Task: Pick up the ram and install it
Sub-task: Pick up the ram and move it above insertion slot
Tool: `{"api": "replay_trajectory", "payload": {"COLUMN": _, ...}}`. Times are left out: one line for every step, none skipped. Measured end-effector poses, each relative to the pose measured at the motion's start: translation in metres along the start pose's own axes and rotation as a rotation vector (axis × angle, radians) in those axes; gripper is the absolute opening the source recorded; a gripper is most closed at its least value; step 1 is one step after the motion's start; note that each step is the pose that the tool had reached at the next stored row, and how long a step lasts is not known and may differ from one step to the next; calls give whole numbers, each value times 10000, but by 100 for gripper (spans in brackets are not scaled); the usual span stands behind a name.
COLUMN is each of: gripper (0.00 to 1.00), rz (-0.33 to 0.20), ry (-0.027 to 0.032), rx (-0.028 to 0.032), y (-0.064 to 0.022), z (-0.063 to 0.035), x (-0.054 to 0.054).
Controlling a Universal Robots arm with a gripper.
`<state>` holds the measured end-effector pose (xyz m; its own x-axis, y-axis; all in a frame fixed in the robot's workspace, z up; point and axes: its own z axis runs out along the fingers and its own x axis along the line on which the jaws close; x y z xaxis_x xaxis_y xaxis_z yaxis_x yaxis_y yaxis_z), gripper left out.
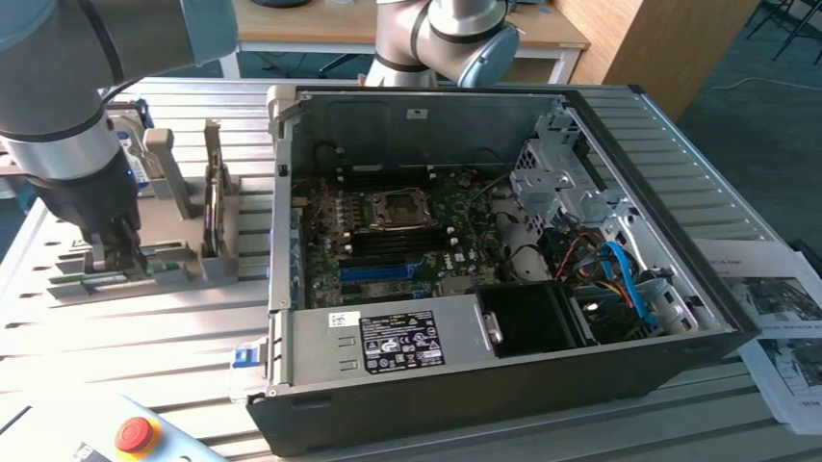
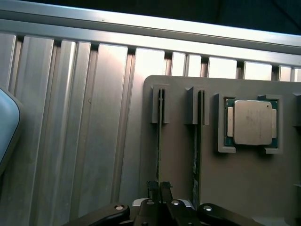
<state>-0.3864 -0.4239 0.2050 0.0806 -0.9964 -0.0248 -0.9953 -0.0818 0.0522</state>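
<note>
We see the ram [image 2: 159, 136] edge-on in the wrist view: a thin, dark-green line standing upright in a narrow slot of a grey holder [image 2: 178, 94]. Its flat faces are turned away from us, so we cannot make out its chips or any label. The gripper [image 2: 159, 186] is clenched on it, with the two black fingertips [image 2: 153, 187] pressed close on either side of the stick's upper edge while the stick sits in its slot. The stretch under the fingers is covered, and the lower edge is sunk in the holder.

Just beside it, in a parallel slot, stands a second stick [image 2: 197, 141], also edge-on and partly covered by the gripper's linkage. Next to that, a square processor [image 2: 249, 122] with a silver lid lies flat in a recess of the same holder.

In the exterior view the holder sits on the ribbed aluminium table [image 1: 167, 327] at the exterior view's left, near the open computer case [image 1: 514, 385] in the middle. The arm [image 1: 64, 125] comes down over the holder and hides where fingers and stick meet; short green strips show on either side of it.

Inside the case we see the motherboard [image 1: 444, 241] and a blue slot strip [image 1: 379, 272]. Near us sits a red stop button [image 1: 135, 435]. At the exterior view's right lie printed sheets [image 1: 783, 327], cut off by the edge.
</note>
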Motion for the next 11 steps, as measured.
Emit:
{"api": "replay_trajectory", "payload": {"gripper": 12, "rz": 0, "ry": 1, "rx": -1, "y": 1, "z": -17, "x": 0}}
{"api": "replay_trajectory", "payload": {"gripper": 12, "rz": 0, "ry": 1, "rx": 0, "y": 2, "z": -35, "x": -1}}
{"api": "replay_trajectory", "payload": {"gripper": 12, "rz": 0, "ry": 1, "rx": -2, "y": 3, "z": -55, "x": -1}}
{"api": "replay_trajectory", "payload": {"gripper": 12, "rz": 0, "ry": 1, "rx": -1, "y": 4, "z": -75, "x": -2}}
{"api": "replay_trajectory", "payload": {"gripper": 12, "rz": 1, "ry": 0, "rx": -1, "y": 5, "z": -92, "x": -2}}
{"api": "replay_trajectory", "payload": {"gripper": 12, "rz": 0, "ry": 1, "rx": -1, "y": 6, "z": -108, "x": -3}}
{"api": "replay_trajectory", "payload": {"gripper": 12, "rz": 0, "ry": 1, "rx": -1, "y": 7, "z": -126, "x": -3}}
{"api": "replay_trajectory", "payload": {"gripper": 12, "rz": 1, "ry": 0, "rx": -2, "y": 8, "z": -144, "x": -4}}
{"api": "replay_trajectory", "payload": {"gripper": 12, "rz": 2, "ry": 0, "rx": -2, "y": 9, "z": -165, "x": -4}}
{"api": "replay_trajectory", "payload": {"gripper": 12, "rz": 2, "ry": 0, "rx": -1, "y": 10, "z": -184, "x": -5}}
{"api": "replay_trajectory", "payload": {"gripper": 12, "rz": 3, "ry": 1, "rx": -1, "y": 11, "z": -204, "x": -5}}
